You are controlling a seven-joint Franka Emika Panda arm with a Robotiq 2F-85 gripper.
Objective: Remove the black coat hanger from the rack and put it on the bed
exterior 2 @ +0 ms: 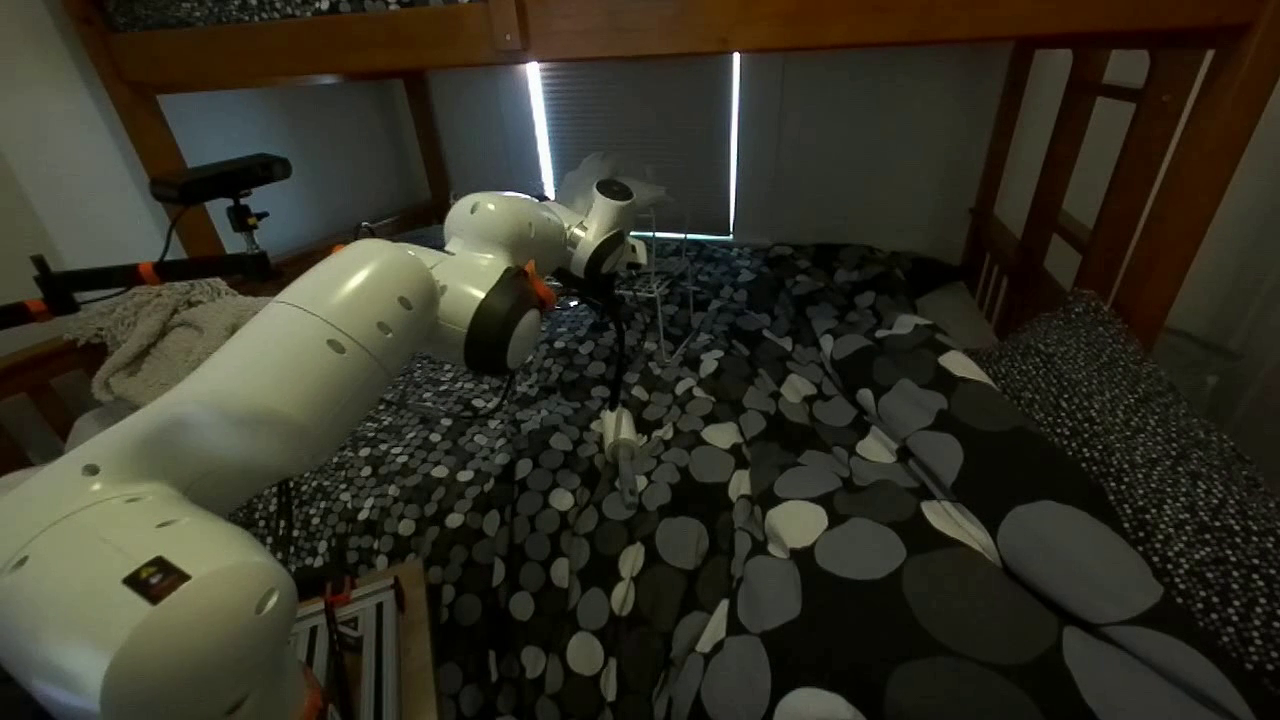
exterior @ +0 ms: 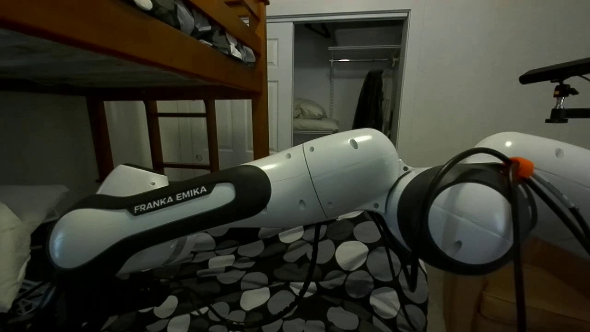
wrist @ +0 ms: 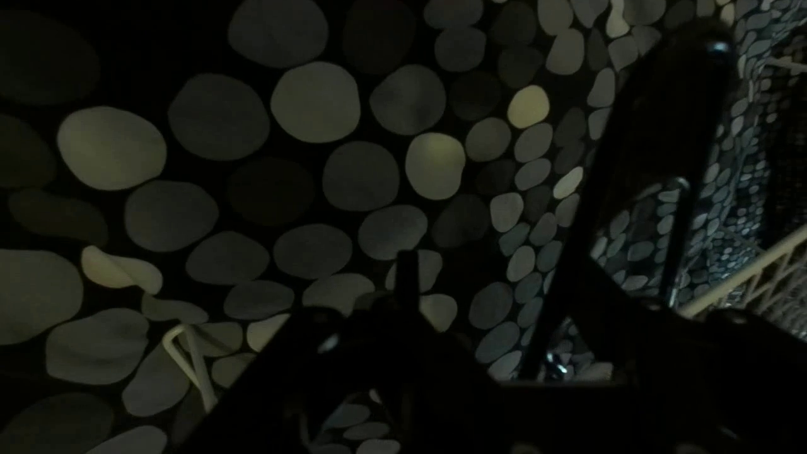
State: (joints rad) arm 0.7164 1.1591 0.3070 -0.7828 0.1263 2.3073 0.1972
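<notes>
The black coat hanger is a dark shape on the right of the wrist view. Its long bar slants down into the space between my fingers, close along the right-hand finger; I cannot tell whether they touch. My gripper is open, with bed cover showing between its fingertips. The rack shows as a pale rail at the right of the wrist view. In an exterior view the rack stands beside my wrist. The bed with its oval-patterned cover lies below. The hanger cannot be made out in either exterior view.
A pale cylindrical item with a grey tip lies on the bed. The upper bunk's wooden rail runs overhead. A camera on a stand, a tan armchair and pillows are nearby. Black cables hang from the arm.
</notes>
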